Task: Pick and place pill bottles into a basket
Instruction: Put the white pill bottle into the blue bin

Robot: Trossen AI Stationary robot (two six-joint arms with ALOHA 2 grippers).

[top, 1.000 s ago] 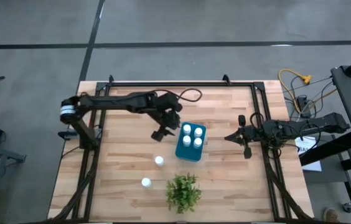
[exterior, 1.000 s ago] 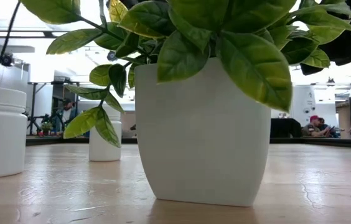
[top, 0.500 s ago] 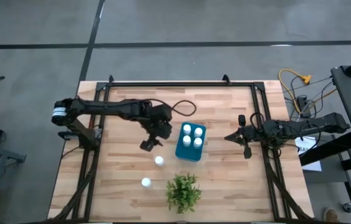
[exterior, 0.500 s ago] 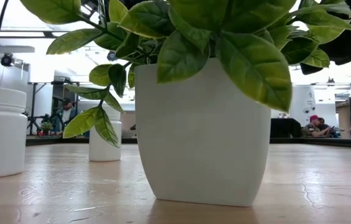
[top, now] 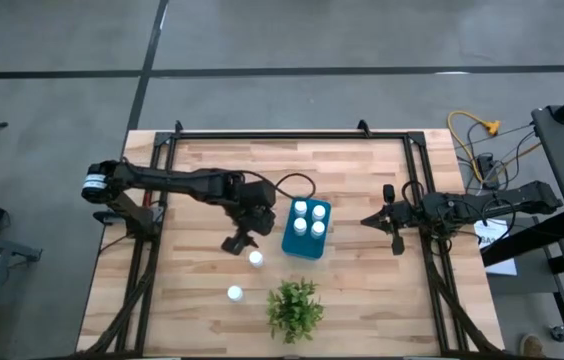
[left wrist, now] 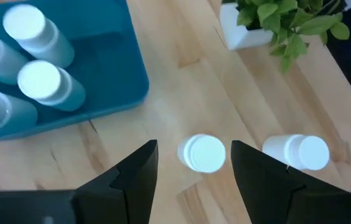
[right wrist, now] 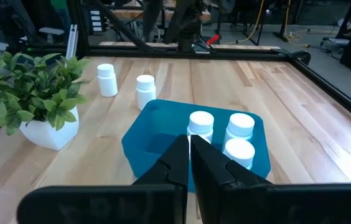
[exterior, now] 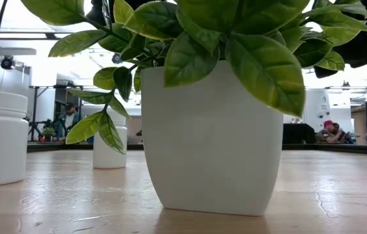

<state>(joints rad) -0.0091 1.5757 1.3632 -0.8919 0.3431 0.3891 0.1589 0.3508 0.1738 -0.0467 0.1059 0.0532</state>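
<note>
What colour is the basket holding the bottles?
Teal-blue. The basket shows best in the right wrist view, with white pill bottles inside.

I see a wooden table (top: 362,290) made of pale planks, with a dark frame around its edges. A teal basket (top: 306,229) sits near the middle. Just off its seven o'clock corner, one white pill bottle (top: 256,259) stands upright on the wood. A second bottle (top: 234,293) stands apart from the first, farther toward seven o'clock. A leafy plant in a white pot (top: 294,308) sits at six o'clock from the basket, near the table's edge. None of these four things touch each other.
</note>
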